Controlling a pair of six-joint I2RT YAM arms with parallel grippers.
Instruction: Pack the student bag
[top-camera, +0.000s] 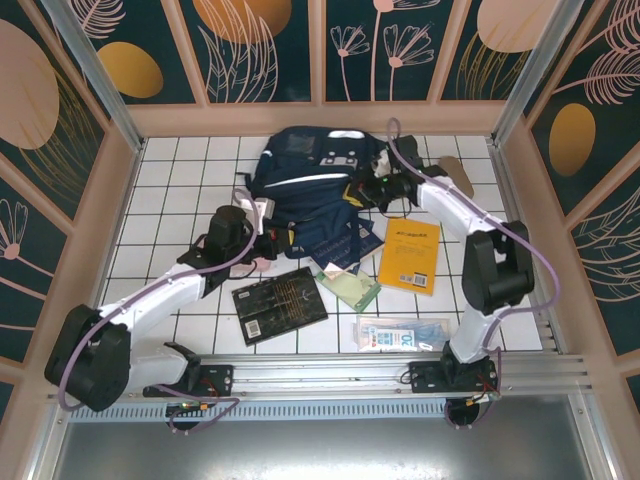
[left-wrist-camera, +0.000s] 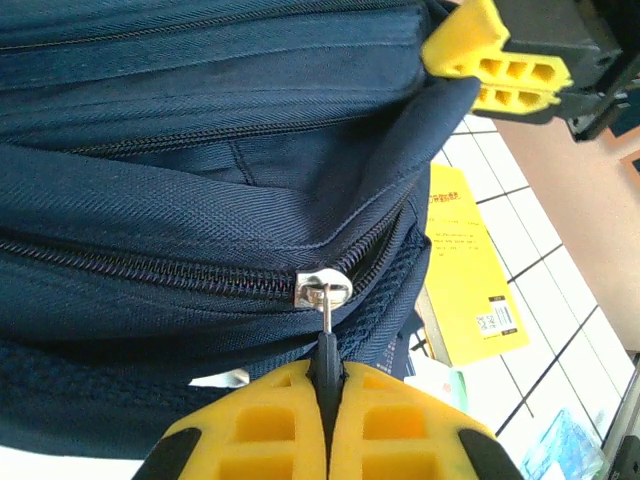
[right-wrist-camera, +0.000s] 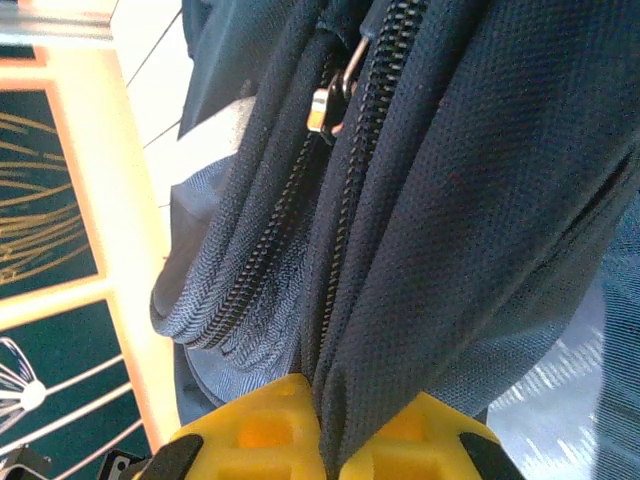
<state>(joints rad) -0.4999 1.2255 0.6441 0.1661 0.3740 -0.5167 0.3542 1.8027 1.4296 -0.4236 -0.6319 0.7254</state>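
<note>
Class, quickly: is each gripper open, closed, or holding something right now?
Left gripper: closed, pinching a zipper pull of the student bag.
Right gripper: closed, gripping a fold of the bag's fabric.

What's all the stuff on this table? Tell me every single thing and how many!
backpack: one, navy blue, far middle of the table
zip pulls: at least two, silver and black, on the backpack's zips
yellow book: one, yellow, right of the backpack's near end
black book: one, black, in front of the backpack
folder: one, pale green, between the two books
packet: one, clear with blue, near edge on the right
small case: one, tan, far right, partly behind the right arm
table: one, white tiles
left tool: one, yellow, shut on a zip pull
right tool: one, yellow, shut on the backpack's fabric
</note>
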